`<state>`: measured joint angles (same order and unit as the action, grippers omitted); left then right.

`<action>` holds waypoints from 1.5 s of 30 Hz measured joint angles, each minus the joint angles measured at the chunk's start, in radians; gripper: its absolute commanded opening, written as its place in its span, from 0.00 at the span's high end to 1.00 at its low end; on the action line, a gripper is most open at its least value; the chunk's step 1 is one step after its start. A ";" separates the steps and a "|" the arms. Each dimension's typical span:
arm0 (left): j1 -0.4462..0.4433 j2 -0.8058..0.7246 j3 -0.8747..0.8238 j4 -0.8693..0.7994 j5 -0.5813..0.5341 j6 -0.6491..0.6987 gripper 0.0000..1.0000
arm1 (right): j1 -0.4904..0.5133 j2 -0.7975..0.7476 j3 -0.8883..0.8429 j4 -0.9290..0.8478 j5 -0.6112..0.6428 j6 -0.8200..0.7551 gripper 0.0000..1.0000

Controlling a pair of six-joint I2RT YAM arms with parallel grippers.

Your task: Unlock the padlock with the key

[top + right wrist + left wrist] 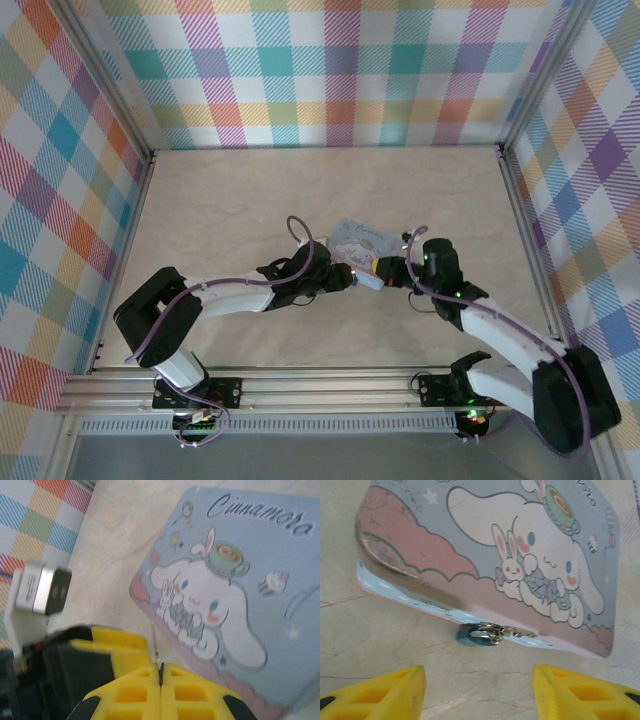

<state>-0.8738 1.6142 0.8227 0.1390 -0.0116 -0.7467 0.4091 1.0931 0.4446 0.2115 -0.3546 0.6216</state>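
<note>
Right gripper (pixel 161 674) pinches the key (pixel 155 647), a thin, stiff, probably slippery sliver. Left gripper (pixel 479 679) is open; just ahead, the small hard padlock (pixel 481 634) sits at the tin's (pixel 470 555) edge; better to hold its body.

Surface (pixel 250 200): pale beige, marble-look, faint darker veins, matte. Back wall (pixel 330 70), left wall (pixel 50 200), right wall (pixel 590 180): same pastel plaid cloth, teal, purple, orange, yellow and pink checks on white. Silver metal posts at back corners: left post (pixel 110 85), right post (pixel 537 75), both slanting outward toward top of view. Slotted aluminium rail (pixel 320 385) along near edge of surface. Plain grey strip (pixel 330 455) below rail. Light even, diffuse; shadows soft.
</note>
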 measured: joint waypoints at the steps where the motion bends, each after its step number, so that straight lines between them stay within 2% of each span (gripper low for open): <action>1: 0.000 0.000 -0.002 -0.001 -0.002 0.008 0.40 | -0.016 0.045 0.019 0.018 -0.023 0.004 1.00; 8: 0.001 -0.006 -0.024 0.018 -0.006 0.068 0.34 | -0.048 0.305 0.150 0.106 -0.127 0.028 1.00; 14: 0.002 -0.006 -0.031 0.045 -0.005 0.126 0.33 | -0.049 0.394 0.192 0.091 -0.127 0.024 1.00; 22: 0.002 -0.006 -0.035 0.082 -0.005 0.192 0.32 | -0.029 0.408 0.198 0.072 -0.111 0.024 1.00; 28: 0.002 -0.006 -0.069 0.113 0.002 0.224 0.32 | 0.031 0.422 0.183 0.139 -0.088 0.066 1.00; 33: 0.002 -0.001 -0.097 0.146 0.003 0.252 0.34 | 0.040 0.424 0.178 0.158 -0.076 0.082 1.00; 45: 0.025 0.095 -0.162 0.328 0.027 0.365 0.36 | 0.045 0.416 0.178 0.146 -0.061 0.077 1.00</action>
<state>-0.8486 1.7092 0.6605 0.4671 0.0154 -0.3813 0.4538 1.5089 0.6228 0.3580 -0.4156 0.6991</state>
